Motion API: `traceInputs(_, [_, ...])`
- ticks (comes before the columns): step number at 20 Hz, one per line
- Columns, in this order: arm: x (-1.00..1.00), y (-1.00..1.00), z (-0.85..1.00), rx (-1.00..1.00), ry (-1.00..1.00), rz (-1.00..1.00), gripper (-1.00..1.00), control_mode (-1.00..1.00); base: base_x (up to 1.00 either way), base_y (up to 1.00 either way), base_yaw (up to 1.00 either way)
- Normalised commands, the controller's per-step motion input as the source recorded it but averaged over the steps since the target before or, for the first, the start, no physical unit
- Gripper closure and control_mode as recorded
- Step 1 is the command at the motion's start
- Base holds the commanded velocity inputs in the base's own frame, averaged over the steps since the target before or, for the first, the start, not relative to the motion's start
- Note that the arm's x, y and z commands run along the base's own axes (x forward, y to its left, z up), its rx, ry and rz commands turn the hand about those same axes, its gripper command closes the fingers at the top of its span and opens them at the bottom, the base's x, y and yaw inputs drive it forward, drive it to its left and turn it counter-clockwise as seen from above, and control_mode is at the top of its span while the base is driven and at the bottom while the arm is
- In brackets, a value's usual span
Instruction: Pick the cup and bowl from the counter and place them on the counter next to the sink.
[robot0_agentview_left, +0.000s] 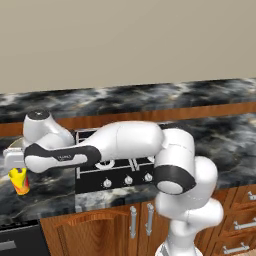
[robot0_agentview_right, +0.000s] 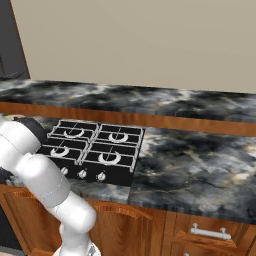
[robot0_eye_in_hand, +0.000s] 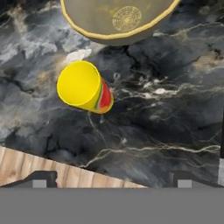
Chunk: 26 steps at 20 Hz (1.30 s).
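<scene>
The yellow cup (robot0_eye_in_hand: 83, 87) with its red-orange patch stands upright on the black marble counter (robot0_eye_in_hand: 166, 113), seen from above in the hand view. Just beyond it lies the wide olive-tan bowl (robot0_eye_in_hand: 118, 19), cut off by the frame's top. My gripper (robot0_eye_in_hand: 113, 180) hovers open above the counter's front edge, and the cup sits ahead and left of the midline between its fingertips (robot0_eye_in_hand: 41, 179). In the left base view the cup (robot0_agentview_left: 20, 181) shows under my hand at the far left. The sink is out of view.
A black gas stovetop (robot0_agentview_left: 127, 170) with knobs lies right of the cup, also seen as the stovetop (robot0_agentview_right: 92, 147). Brown cabinets (robot0_agentview_left: 95, 227) run below the counter. Bare marble counter (robot0_agentview_right: 195, 160) stretches right of the stove. The wall rises behind.
</scene>
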Motion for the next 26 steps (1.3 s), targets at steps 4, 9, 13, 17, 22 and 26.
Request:
traceInputs(4, [0.16,0.17,-0.04,-0.02,0.03,-0.18,-1.0,-1.0,0.0,0.0,0.0])
traceInputs(9, [0.18,0.23,-0.01,-0.01,0.0,-0.24,-1.0,-1.0,0.0,0.0,0.0])
traceInputs(13, [0.23,0.11,0.0,0.0,0.01,-0.16,-1.0,-1.0,0.0,0.0,0.0])
traceInputs(17, [0.36,0.06,-0.03,0.0,0.09,-0.04,-1.0,-1.0,0.0,0.0,0.0])
traceInputs(22, [0.31,-0.04,-0.08,0.0,0.18,0.0,-1.0,-1.0,0.0,0.0,0.0])
traceInputs(26, [0.5,0.0,-0.31,0.0,0.17,0.0,-1.0,-1.0,0.0,0.0,0.0])
